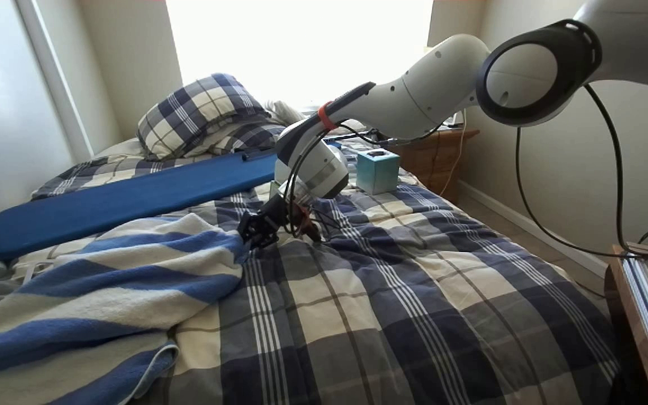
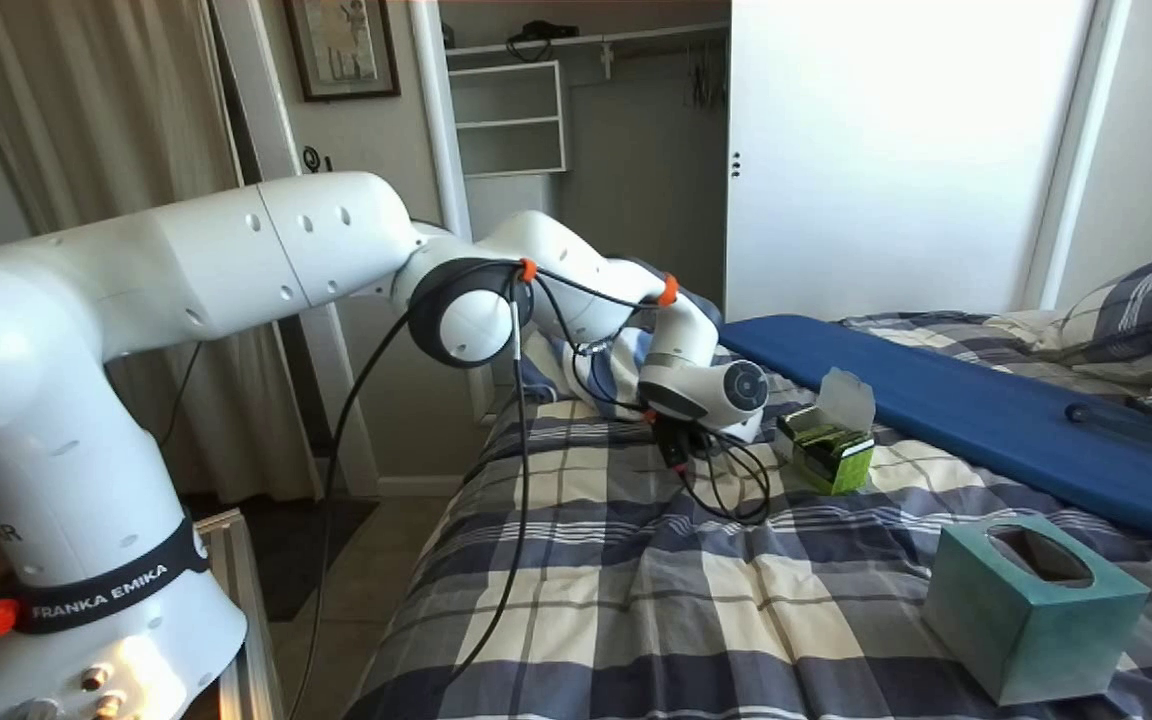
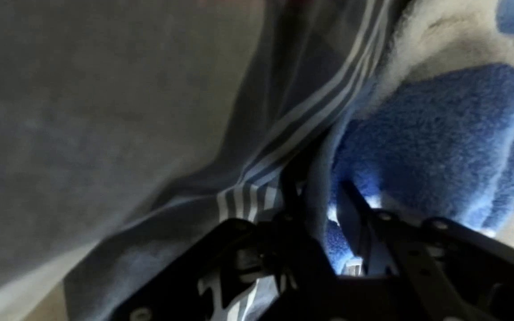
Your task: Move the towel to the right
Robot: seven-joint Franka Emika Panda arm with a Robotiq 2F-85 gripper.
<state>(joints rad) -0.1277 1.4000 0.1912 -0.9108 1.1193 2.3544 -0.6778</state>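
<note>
The blue-and-white striped towel (image 1: 133, 287) lies bunched on the bed in an exterior view. It also shows partly behind the arm in an exterior view (image 2: 626, 368). My gripper (image 1: 248, 236) is low at the bed, touching or very near the towel's right end. In the wrist view the gripper (image 3: 321, 194) has its two black fingers apart. An edge of the towel (image 3: 431, 138) stands between them, with a gap beside the right finger. The left finger is close to the plaid cover, and its tip is dark and hard to see. The fingertips are hidden in an exterior view.
The plaid bedcover (image 1: 352, 332) is wrinkled under the gripper. A blue ironing board (image 1: 133, 197) lies behind the towel. A teal tissue box (image 2: 1036, 610) and an open green box (image 2: 831, 450) stand on the bed. Black cables hang from the arm. Pillows (image 1: 200, 115) are at the back.
</note>
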